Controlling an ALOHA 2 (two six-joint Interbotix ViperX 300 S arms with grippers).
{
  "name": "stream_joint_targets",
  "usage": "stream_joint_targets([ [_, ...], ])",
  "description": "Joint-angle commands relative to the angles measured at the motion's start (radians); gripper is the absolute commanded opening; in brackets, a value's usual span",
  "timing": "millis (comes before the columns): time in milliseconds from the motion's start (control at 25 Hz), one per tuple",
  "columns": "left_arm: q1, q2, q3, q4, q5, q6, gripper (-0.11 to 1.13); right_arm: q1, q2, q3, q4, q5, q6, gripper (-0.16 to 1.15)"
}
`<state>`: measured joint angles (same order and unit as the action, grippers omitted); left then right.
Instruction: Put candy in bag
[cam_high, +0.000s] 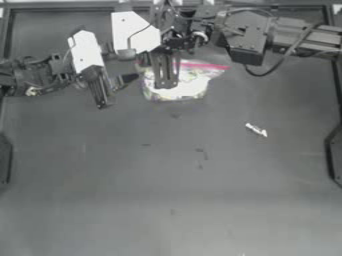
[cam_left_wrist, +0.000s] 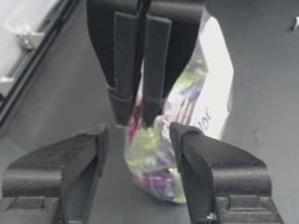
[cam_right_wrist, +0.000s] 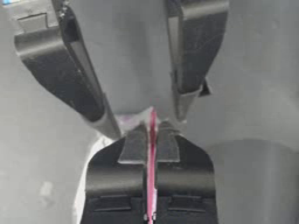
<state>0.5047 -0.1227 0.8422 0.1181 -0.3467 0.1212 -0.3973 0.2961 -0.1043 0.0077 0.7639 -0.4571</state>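
Table (cam_high: 167, 200): one candy (cam_high: 256, 130) (one bag (cam_high: 184, 82)).

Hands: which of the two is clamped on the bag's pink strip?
The right hand: its jaws are shut on the pink strip of the bag, whereas the left hand stands open, holding nothing.
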Motion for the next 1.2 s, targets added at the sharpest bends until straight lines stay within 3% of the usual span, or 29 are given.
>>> stream_joint_targets([
  [40,0.003,-0.014,-0.026,0.002,-0.003,-0.002,0.83,-0.002,-0.057,-0.011,0.005,-0.006,-0.002,0.04],
  [360,0.006,-0.002,-0.031,0.006,-0.002,-0.002,0.64,-0.002,-0.057,-0.009,0.005,-0.006,0.0,0.04],
  [760,0.008,-0.002,-0.035,0.009,0.009,0.0,0.59,-0.002,-0.057,-0.009,0.005,-0.006,-0.002,0.04],
  [1200,0.008,-0.002,-0.035,0.052,0.011,0.003,0.2,-0.002,-0.057,-0.008,0.005,-0.006,0.0,0.04],
])
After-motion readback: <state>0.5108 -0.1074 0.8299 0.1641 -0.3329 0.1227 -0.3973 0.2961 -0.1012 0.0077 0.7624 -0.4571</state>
